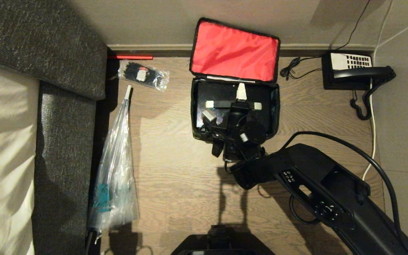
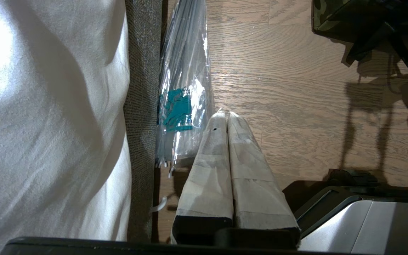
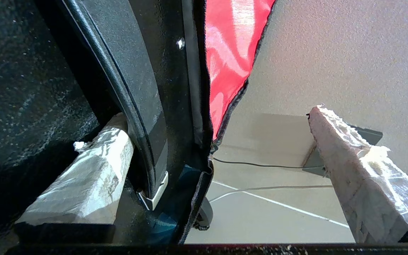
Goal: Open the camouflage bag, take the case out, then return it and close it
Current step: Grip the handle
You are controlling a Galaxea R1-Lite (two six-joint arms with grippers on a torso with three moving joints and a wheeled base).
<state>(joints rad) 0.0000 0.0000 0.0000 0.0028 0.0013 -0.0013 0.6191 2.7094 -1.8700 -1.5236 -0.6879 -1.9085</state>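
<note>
Fingers (image 3: pixel 83 187) of the right gripper (image 1: pixel 233 105) stand spread wide apart, one down inside the open camouflage bag (image 1: pixel 275 106) against black surfaces, the other up above the bag with nothing touching it. Seen from the head camera, the right gripper reaches down into the bag's open mouth and its white-wrapped tips show over the dark contents. Nothing is clamped between them.

On the wooden floor (image 1: pixel 175 166) the camouflage bag sits close to the far wall (image 1: pixel 147 21), its red inner lid (image 1: pixel 234 51) thrown back and leaning against that wall. A flat glossy black face fills the bag's inside; this is the case (image 1: pixel 218 92), lying in the bag under the gripper. In the right wrist view a black ridged edge (image 3: pixel 143 106) stands between the two fingers, though whether it belongs to the case or to the bag's wall I cannot tell.

Left gripper (image 2: pixel 228 117) hangs high over the floor, well apart from the bag, its taped fingers pressed together and empty, just beside a clear plastic sleeve (image 1: pixel 115 166) that lies along the grey sofa (image 1: pixel 62 141). A small clear packet of black ties (image 1: pixel 143 75) lies on the floor left of the bag, and a black desk telephone (image 1: pixel 352 71) sits at the far right corner.
</note>
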